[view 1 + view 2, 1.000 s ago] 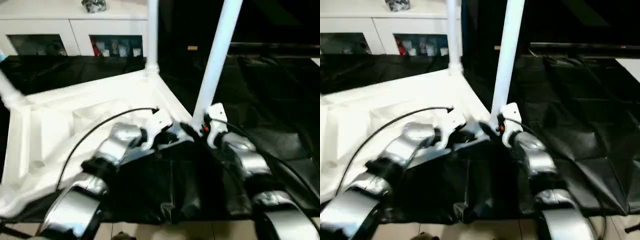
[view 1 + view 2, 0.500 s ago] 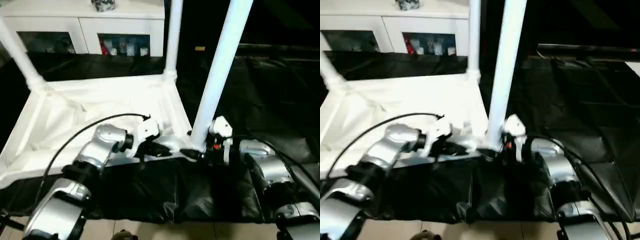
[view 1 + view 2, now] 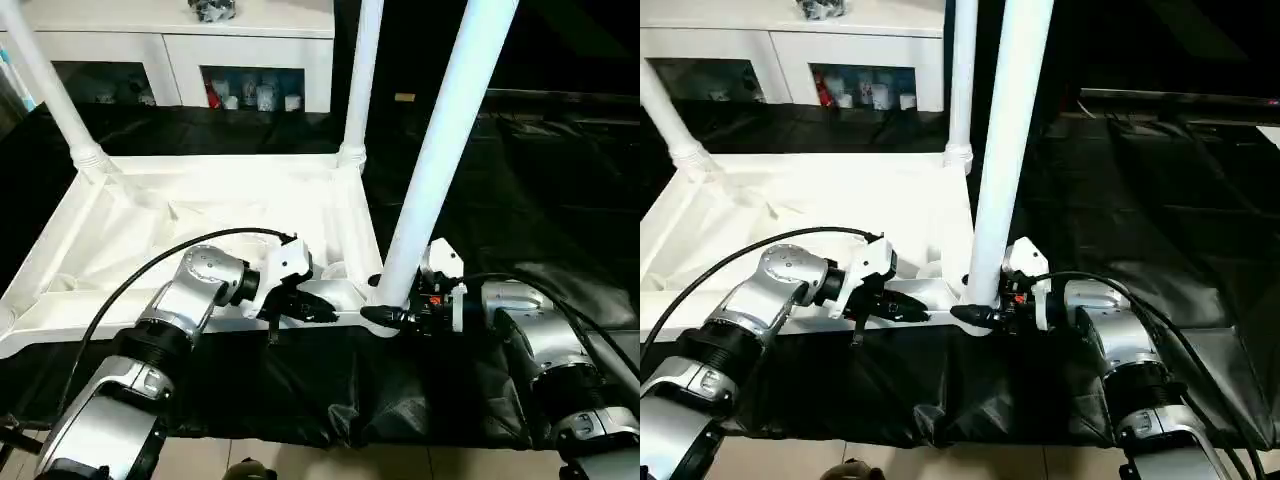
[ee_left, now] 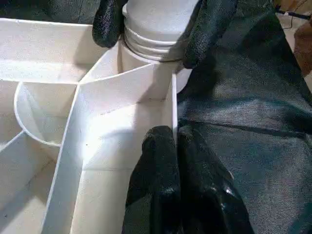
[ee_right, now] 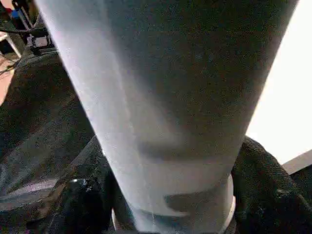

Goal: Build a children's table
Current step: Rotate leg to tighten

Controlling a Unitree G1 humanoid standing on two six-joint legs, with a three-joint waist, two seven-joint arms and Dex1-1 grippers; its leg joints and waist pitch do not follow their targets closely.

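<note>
The children's table (image 3: 200, 215) is laid upside down on the table (image 3: 560, 190), toward 10 o'clock of the scene. Three legs are stood in its corner sockets: one (image 3: 440, 150) at the near right corner, one (image 3: 362, 80) behind it toward 12 o'clock, one (image 3: 45, 85) at 10 o'clock. The right tool (image 3: 385, 318) is placed around the near leg's base; the left tool (image 3: 310, 312) is set at 9 o'clock of it, on the near rim. A cabinet (image 3: 180, 40) is seen behind.

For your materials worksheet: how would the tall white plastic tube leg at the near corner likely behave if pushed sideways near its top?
The tall white plastic tube leg looks hollow, so probably light. Standing tall above its corner socket, it would likely lever or wobble. The right gripper, straddling its base, may steady it.
</note>
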